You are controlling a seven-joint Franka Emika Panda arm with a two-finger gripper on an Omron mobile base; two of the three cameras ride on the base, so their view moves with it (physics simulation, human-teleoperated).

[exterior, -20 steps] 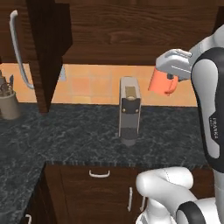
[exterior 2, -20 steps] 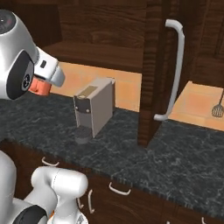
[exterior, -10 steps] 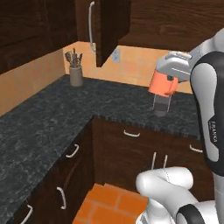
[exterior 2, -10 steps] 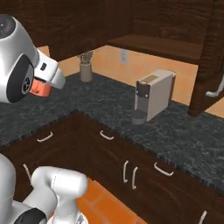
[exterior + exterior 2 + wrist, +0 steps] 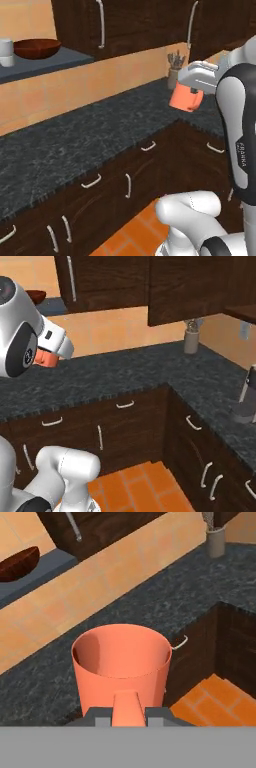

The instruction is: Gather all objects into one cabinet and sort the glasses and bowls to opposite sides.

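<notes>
My gripper is shut on the salmon-orange mug, held upright in the air above the counter's corner. In the hand view the mug stands just ahead, its handle between my fingertips. The right base view shows the mug under the hand at the left. The dark grey-blue shelf on the orange wall carries the brown bowl and a pale cup to the bowl's left. The bowl and shelf also lie at the hand view's upper left.
An L-shaped dark speckled counter runs below the shelf, with brown drawers under it. Dark upper cabinets hang beside the shelf. A utensil holder stands in the corner, a coffee machine at far right. Orange floor tiles lie below.
The whole scene has swung as the base turned: the shelf with the bowl has come into view at left, the utensil holder and coffee machine slid right. The mug stays gripped.
</notes>
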